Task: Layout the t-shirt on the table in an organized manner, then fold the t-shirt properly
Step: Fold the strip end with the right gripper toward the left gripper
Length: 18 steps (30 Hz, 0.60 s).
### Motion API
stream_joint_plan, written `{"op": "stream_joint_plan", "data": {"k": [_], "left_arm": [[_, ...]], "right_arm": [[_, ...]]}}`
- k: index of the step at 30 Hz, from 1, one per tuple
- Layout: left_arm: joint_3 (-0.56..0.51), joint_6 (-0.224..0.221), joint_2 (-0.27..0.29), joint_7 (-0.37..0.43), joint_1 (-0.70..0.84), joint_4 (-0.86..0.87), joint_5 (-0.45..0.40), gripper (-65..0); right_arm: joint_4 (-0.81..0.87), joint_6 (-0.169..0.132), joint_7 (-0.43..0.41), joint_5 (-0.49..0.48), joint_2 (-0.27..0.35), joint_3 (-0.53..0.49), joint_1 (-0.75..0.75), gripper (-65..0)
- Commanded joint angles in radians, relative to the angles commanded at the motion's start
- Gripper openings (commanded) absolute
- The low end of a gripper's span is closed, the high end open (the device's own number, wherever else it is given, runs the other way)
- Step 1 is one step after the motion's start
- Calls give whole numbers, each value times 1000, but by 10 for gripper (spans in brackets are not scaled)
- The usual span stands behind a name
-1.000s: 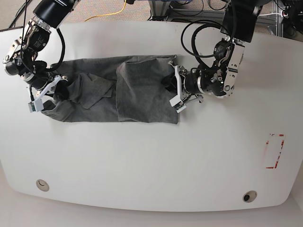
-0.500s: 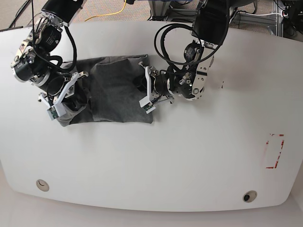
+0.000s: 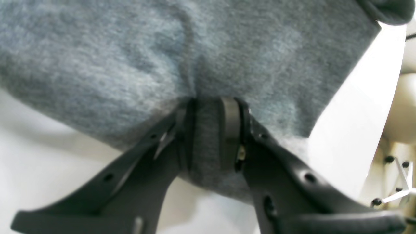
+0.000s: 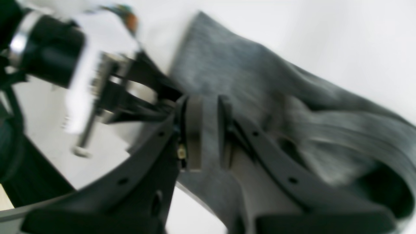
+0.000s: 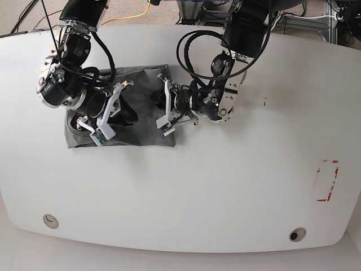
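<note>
Here the t-shirt (image 5: 144, 118) lies bunched on the table (image 5: 225, 186) between both pincers: left gripper (image 3: 208, 133) and right gripper (image 4: 208, 133) each pinch grey cloth between their fingers.

No readable text, label, brand or number is shown in any of the views. The only sign to be made out is a red dashed rectangle mark (image 5: 328, 180), drawn on the glossy white bench (image 5: 225, 186) near its right edge in the base view; no lettering is seen inside it. Both wrist views are blurred, and no writing is shown there.
</note>
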<state>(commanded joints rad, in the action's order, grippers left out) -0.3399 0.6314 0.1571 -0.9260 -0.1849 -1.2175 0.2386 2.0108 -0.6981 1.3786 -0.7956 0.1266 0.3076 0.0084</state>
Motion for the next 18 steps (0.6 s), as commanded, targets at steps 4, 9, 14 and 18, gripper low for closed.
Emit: {"op": "stream_joint_plan", "data": {"k": [4,9,14,18], "left_arm": [[-12,0,0,0,-3,0,0,-532],[-8,0,0,0,-5,0,0,-532],[-8,0,0,0,-5,0,0,-532],[-6,0,0,0,-5,0,0,-532]], "right_arm": [[0,0,0,2,-11,-17,0,-571],[0,0,-12,77,9,-15,2,-510],[0,0,-69,190,72,-15,-26,-257],[0,0,-169,278,115,-15,-78,-11]]}}
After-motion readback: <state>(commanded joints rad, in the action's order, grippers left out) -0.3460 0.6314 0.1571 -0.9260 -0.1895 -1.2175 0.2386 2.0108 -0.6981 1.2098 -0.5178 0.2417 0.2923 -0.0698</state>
